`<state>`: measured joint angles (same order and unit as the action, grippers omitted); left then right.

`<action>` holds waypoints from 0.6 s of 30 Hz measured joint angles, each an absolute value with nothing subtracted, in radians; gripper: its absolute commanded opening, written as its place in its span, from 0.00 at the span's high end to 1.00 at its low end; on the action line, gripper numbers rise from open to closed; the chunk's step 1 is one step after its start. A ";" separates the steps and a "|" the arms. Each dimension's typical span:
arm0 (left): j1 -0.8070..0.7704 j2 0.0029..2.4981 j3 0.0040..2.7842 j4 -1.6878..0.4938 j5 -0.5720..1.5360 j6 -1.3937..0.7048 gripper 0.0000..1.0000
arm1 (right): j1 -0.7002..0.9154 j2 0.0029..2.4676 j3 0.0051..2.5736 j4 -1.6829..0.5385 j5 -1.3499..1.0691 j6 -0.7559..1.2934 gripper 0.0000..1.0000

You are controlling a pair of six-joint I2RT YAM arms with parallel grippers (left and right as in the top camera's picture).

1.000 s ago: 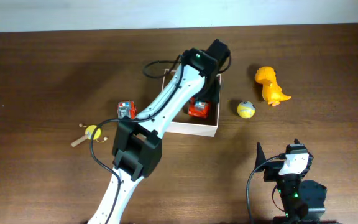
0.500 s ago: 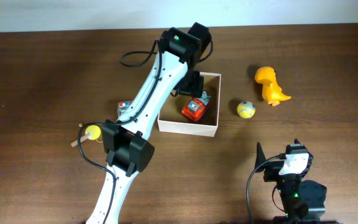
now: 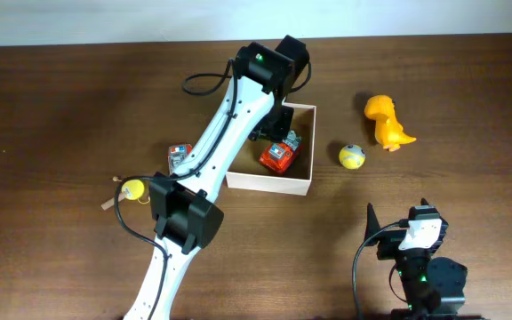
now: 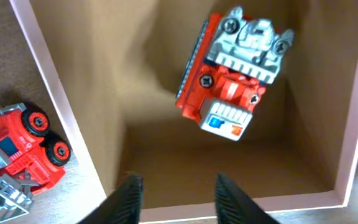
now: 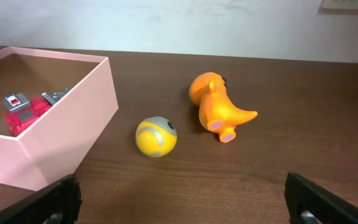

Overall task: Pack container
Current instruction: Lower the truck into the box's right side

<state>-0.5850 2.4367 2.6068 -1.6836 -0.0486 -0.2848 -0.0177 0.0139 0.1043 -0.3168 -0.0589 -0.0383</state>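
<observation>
**One truck packed, four toys left on the table**

The container (image 3: 269,183) sits near the middle of the table (image 3: 60,107), toward its far edge, open side up. One thing lies in it: a red toy truck (image 4: 232,68) with a grey top, upright and set at an angle on the cardboard floor, toward the corner nearest the ball. The rest of the floor is bare, so there is plenty of room.

The left gripper (image 4: 179,193) hangs over the container's inside. Its fingers stand a little apart with only cardboard showing between them, so they grasp nothing and the truck lies free of them.

Outside, a second red truck (image 3: 179,156) rests on the table just beside the container's left wall. On the other side a yellow ball (image 3: 352,156) lies near the right wall, and an orange dinosaur (image 3: 388,123) stands a bit farther out. A small yellow toy on a stick (image 3: 132,189) lies well apart, to the left of the left arm.

The right gripper (image 5: 191,202) waits well above the near right of the table, fingers spread wide and empty, facing the ball and dinosaur.

As I judge it, packing is at an early stage: one of five toys is in.
</observation>
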 measured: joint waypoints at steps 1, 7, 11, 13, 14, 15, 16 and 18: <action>-0.585 2.437 2.590 -1.683 -0.049 -0.283 0.69 | -0.018 0.014 0.104 -0.317 -0.059 -0.038 0.01; -0.585 2.437 2.463 -1.685 -0.047 -0.279 0.69 | -0.018 0.014 0.104 -0.317 -0.059 -0.038 0.01; -0.585 2.437 2.393 -1.686 -0.039 -0.279 0.69 | -0.018 0.014 0.104 -0.317 -0.059 -0.038 0.01; -0.585 2.437 2.373 -1.683 -0.037 -0.279 0.69 | -0.018 0.014 0.104 -0.317 -0.059 -0.038 0.01; -0.585 2.437 2.368 -1.680 -0.036 -0.279 0.69 | -0.018 0.014 0.104 -0.317 -0.059 -0.038 0.01; -0.585 2.437 2.364 -1.674 -0.035 -0.279 0.69 | -0.018 0.014 0.104 -0.317 -0.059 -0.038 0.01; -0.585 2.437 2.361 -1.663 -0.033 -0.279 0.68 | -0.018 0.014 0.104 -0.317 -0.059 -0.039 0.01; -0.585 2.437 2.360 -1.645 -0.033 -0.279 0.68 | -0.018 0.014 0.104 -0.317 -0.059 -0.038 0.01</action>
<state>-0.5850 2.4367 2.3604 -1.6451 -0.0334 -0.2794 -0.0177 0.0139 0.1043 -0.3168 -0.0589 -0.0380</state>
